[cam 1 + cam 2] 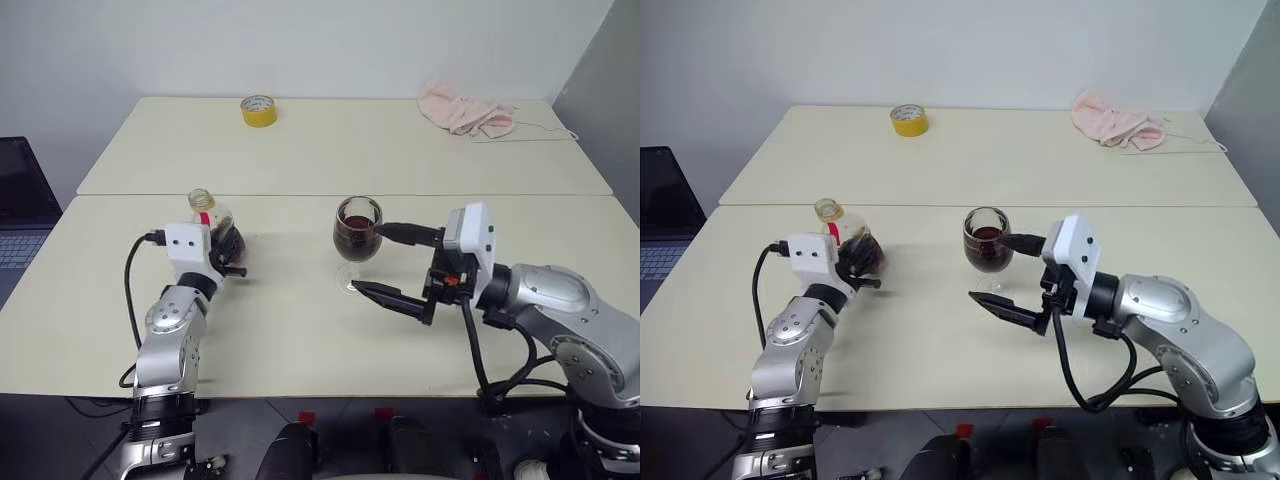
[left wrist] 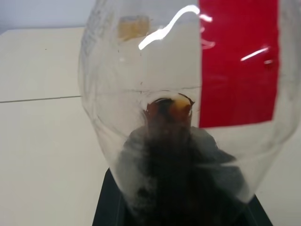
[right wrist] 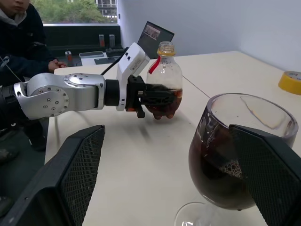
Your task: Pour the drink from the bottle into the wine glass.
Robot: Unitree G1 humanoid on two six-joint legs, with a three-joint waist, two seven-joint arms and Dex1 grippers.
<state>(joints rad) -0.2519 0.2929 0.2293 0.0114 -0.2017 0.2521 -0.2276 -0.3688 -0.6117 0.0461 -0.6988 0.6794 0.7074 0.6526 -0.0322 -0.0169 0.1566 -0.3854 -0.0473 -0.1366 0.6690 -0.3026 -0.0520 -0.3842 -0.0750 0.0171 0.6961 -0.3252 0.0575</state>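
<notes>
My left gripper (image 1: 230, 250) is shut on the lower body of the clear bottle (image 1: 212, 222), which stands nearly upright just above the table at the left. Its red label (image 2: 237, 70) faces the left wrist view, and a little dark drink (image 3: 164, 106) sits in its bottom. At the table's middle stands the wine glass (image 1: 357, 235), its bowl well filled with dark drink (image 3: 214, 174). My right gripper (image 1: 368, 257) is open, level, with the glass just ahead of the far finger's tip. The far finger (image 3: 270, 174) lies close against the bowl; the other stands clear of it.
A yellow tape roll (image 1: 259, 110) and a pink cloth (image 1: 465, 110) lie on the far table, beyond the seam (image 1: 340, 195). A laptop (image 1: 20, 205) sits off the left edge. A person (image 3: 21, 42) sits beyond the table on that side.
</notes>
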